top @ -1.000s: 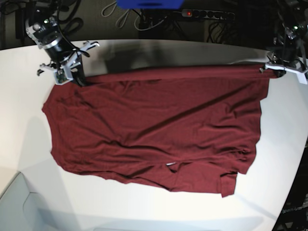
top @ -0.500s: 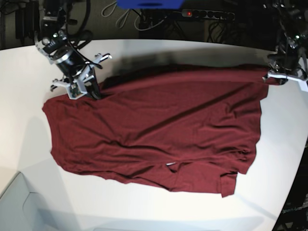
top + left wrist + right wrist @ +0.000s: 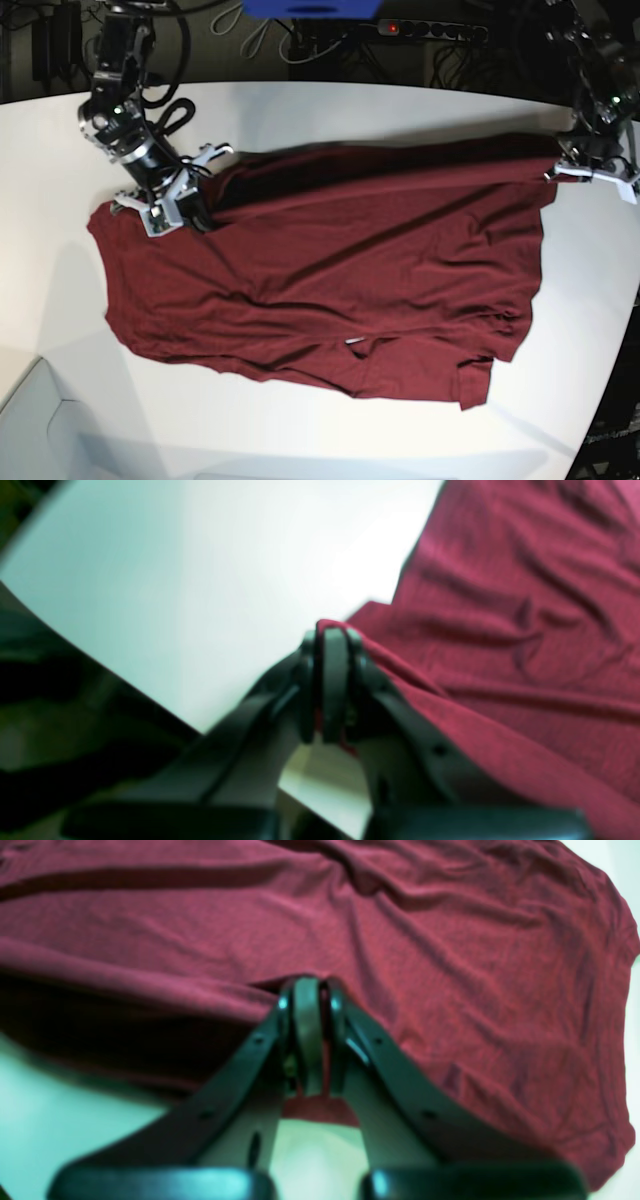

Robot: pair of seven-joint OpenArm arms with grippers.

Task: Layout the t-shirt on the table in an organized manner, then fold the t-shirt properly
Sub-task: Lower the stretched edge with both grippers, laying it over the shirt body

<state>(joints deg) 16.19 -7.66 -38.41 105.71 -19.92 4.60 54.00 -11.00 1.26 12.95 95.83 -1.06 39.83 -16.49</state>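
1. Two hands pinch the t-shirt [image 3: 330, 270] spread on the white worktop [image 3: 300, 440].
2. Left hand [image 3: 578, 165] is clamped on one far corner.
3. Right hand [image 3: 185, 205], tilted low, is clamped on the opposite far edge.

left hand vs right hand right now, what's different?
The left hand pinches the t-shirt at its corner by the table edge; the right hand grips farther in, over the cloth. The left arm stands upright, the right leans inward. Both are shut on the shirt's far edge.
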